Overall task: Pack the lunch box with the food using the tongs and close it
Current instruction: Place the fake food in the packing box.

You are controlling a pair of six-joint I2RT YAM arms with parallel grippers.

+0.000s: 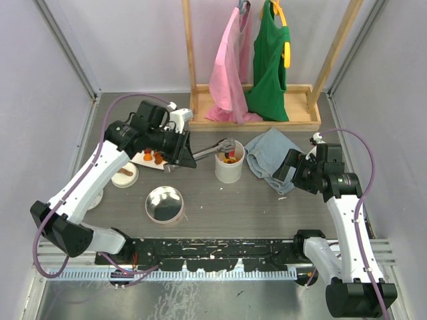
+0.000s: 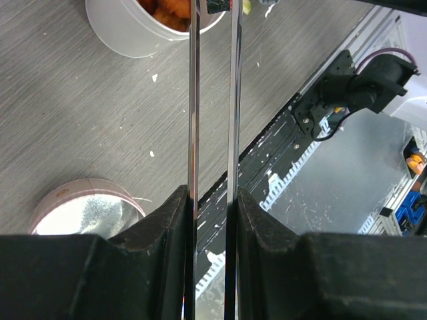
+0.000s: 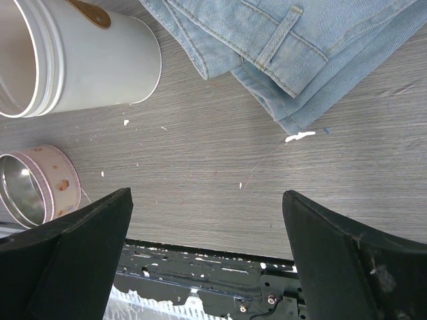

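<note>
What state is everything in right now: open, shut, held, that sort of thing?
Lunch box: open, orange food inside.
Lid: off, lying on the table.
Left gripper: shut on the tongs.
Tongs: squeezed, tips over the lunch box.
Right gripper: open, empty.
Jeans: folded.
Pink garment: hanging.
Green garment: hanging.

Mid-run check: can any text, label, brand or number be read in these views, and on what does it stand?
No readable text in any view.
lunch box: plain white wall; its brown tab shows no lettering.
lid: no marking.
tongs: bare metal, no stamp visible.
jeans: no brand patch in view.
blue clutter off the table edge: too small and blurred to tell.
</note>
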